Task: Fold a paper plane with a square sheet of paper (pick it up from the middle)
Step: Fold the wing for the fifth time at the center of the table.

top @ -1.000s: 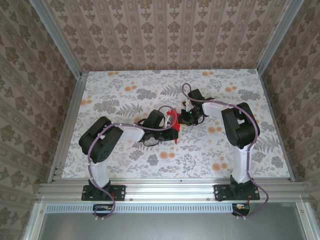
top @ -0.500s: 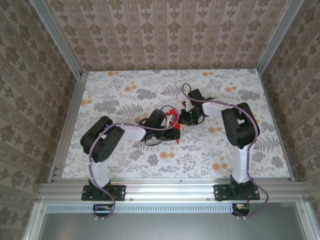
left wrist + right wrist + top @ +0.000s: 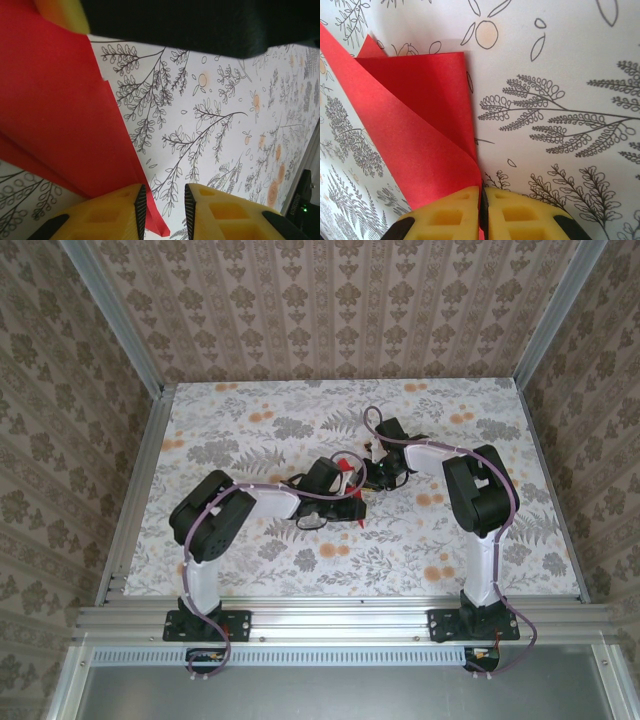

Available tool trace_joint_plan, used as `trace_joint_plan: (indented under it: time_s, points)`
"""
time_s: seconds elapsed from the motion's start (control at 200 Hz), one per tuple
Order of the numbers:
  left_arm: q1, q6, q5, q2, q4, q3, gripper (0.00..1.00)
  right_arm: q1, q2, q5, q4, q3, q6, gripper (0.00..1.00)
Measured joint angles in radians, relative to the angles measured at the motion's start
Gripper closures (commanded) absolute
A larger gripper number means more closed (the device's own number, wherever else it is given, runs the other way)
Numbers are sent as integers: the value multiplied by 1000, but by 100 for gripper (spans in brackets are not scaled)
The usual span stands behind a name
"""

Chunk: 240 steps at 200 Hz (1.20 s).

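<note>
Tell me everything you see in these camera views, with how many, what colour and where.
red paper sheet: one, bright red, partly folded, mid-table between the two end effectors
table: one, white with grey and orange floral print, under both arms
walls: three, beige patterned wallpaper, left, back and right of the table
frame rails: several, silver metal, along the table's edges and corners
left arm, right arm: two, black and white, bolted at the near edge, reaching to the centre
left end effector: one, yellow fingers slightly apart, paper's edge in the gap
right end effector: one, yellow fingers pinched shut on the paper
</note>
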<state>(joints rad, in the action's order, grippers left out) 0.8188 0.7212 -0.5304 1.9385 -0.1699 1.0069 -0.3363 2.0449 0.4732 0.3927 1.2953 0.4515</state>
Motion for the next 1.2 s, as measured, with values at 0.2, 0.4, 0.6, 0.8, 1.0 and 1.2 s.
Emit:
trace_joint_plan:
  time_s: [0.2,0.4,0.6,0.8,1.0,1.2]
  points:
    - [4,-7,6,1,10,8,67,0,0,0,1,1,0,87]
    - [-39,12,22,-101,-40,-64,64,0,0,0,2,2,1,87]
    - [-105,67,72,-120,-103,-80,69,-1,0,0,2,2,13,86]
    - [-114,121,101,-61,-132,-63,77,-2,0,1,1,2,21,85]
    - [-114,140,134,-27,-126,-28,82,-3,0,6,0,4,23,81]
    - [-114,145,161,-21,-115,-15,83,-5,0,12,0,6,24,76]
